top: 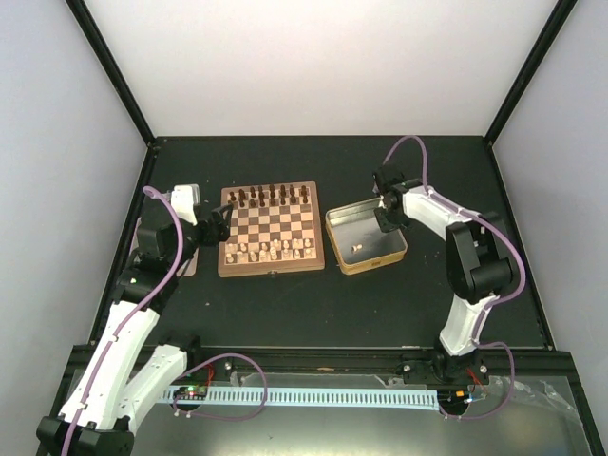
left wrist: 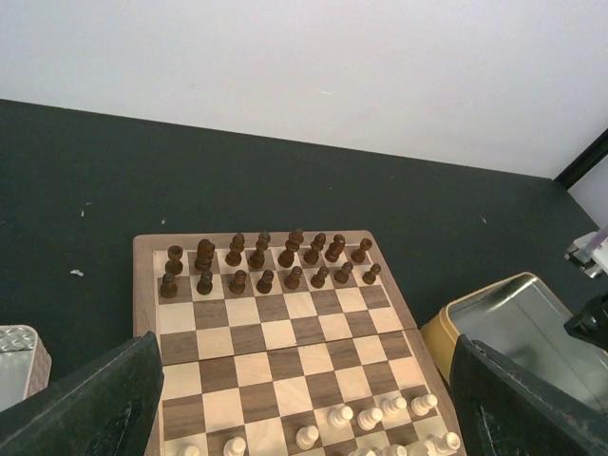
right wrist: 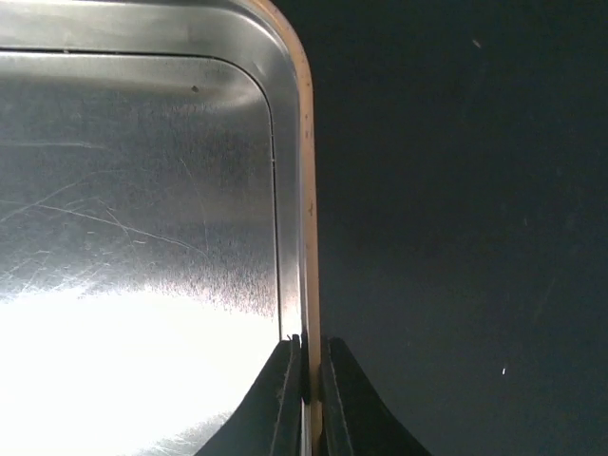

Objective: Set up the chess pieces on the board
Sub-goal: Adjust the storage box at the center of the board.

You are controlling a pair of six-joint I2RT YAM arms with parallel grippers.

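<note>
The board point(top: 271, 231) lies left of centre on the black table. Dark brown chessmen point(top: 271, 197) fill its far two rows. Pale tan chess pieces point(top: 271, 251) stand on its near rows and also show in the left wrist view point(left wrist: 370, 416). One pale piece point(top: 357, 247) lies in the gold-rimmed tin point(top: 391, 255). My left gripper point(top: 215, 226) is open and empty at the board's left edge; its view looks across the board point(left wrist: 275, 334). My right gripper point(top: 385, 215) is shut on the tin's rim point(right wrist: 308, 237) at its far right side.
A patterned metal object point(left wrist: 17, 366) lies on the table left of the board, partly under my left arm. The tin point(left wrist: 518, 318) stands close to the board's right side. Black frame posts and pale walls enclose the table.
</note>
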